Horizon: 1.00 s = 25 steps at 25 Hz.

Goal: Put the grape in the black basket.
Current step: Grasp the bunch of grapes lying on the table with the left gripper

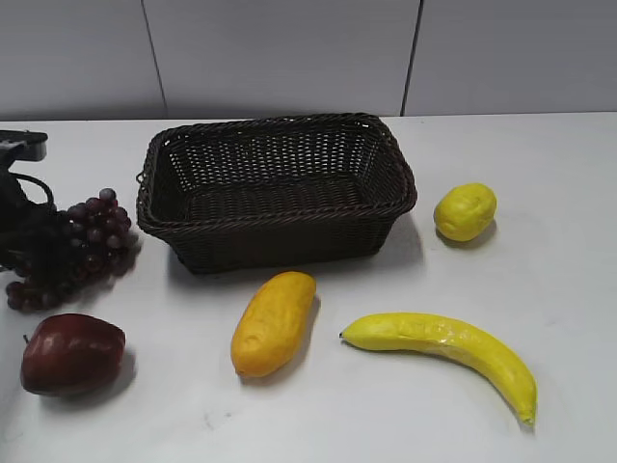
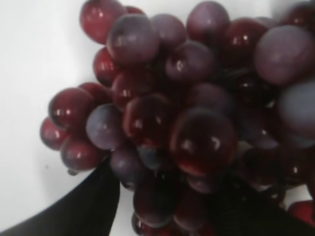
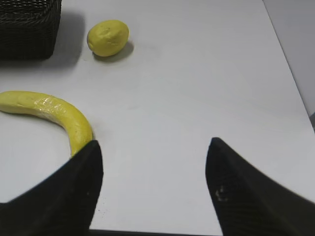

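Exterior view has the grape (image 1: 72, 249) lying on the white table (image 1: 540, 318) at the far left, just beside the left end of the black basket (image 1: 278, 191) and behind a dark red apple (image 1: 72, 353). The left gripper (image 1: 21, 207) sits at the bunch's left side, partly hidden by the frame edge. Left wrist view is filled with the bunch (image 2: 187, 118); one dark finger (image 2: 78, 209) shows at lower left and another dark shape at lower right under the grapes, so the fingers straddle the bunch, but whether they press on it I cannot tell. Right wrist view shows the right gripper (image 3: 155, 189) spread wide above bare table, near the banana (image 3: 49, 115) tip, with a lemon (image 3: 108, 37) farther off beside the basket corner. An orange-yellow fruit (image 1: 274, 322) lies in front of the basket
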### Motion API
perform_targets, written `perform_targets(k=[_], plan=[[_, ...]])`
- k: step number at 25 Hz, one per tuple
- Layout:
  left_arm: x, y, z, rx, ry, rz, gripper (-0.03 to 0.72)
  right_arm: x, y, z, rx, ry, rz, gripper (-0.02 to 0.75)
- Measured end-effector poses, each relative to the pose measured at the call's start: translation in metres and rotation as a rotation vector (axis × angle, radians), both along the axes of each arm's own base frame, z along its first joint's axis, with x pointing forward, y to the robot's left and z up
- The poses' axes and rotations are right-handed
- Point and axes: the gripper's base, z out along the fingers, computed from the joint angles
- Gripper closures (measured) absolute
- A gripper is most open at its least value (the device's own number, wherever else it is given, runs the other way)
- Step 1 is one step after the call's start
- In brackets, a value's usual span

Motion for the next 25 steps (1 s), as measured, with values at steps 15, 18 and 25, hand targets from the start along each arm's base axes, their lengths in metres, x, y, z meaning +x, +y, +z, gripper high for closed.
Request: perform_targets(k=[15,18,25], plan=[[-0.006,-0.002,0.012,-0.019,0.027,0.000,0.556,0.000,0.000,0.000,0.000,0.000,0.000,0.238],[-0.008,-0.002,0.035,-0.020,-0.037,-0.001,0.567,0.000,0.000,0.000,0.000,0.000,0.000,0.238],[-0.021,-0.002,0.099,-0.019,-0.232,0.000,0.609,0.000,0.000,0.000,0.000,0.000,0.000,0.238]])
